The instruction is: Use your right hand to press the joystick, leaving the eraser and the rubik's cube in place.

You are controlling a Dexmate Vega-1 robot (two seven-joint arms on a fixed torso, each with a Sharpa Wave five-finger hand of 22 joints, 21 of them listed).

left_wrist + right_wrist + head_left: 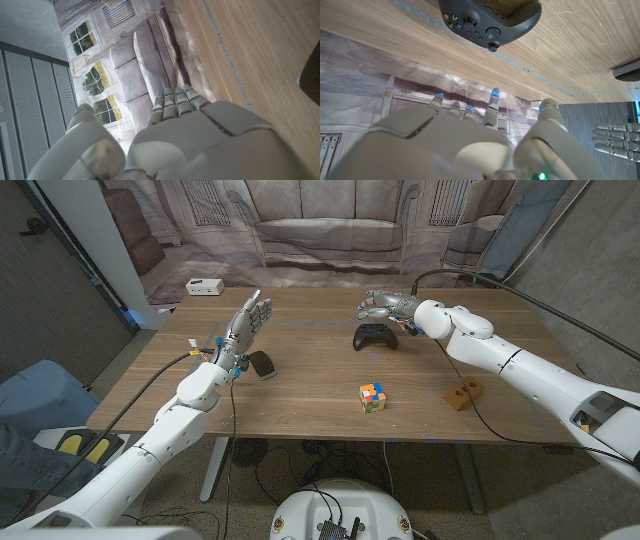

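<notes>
1. The right hand [385, 304] hovered over the far side of the wooden table [310, 385], just behind the black game controller [375, 336], fingers loosely spread, holding nothing.
2. The controller's joystick [493, 47] stood untouched.
3. The Rubik's cube [372, 396] sat nearer the front edge.
4. The left hand [246, 321] was raised, fingers extended, empty.
</notes>
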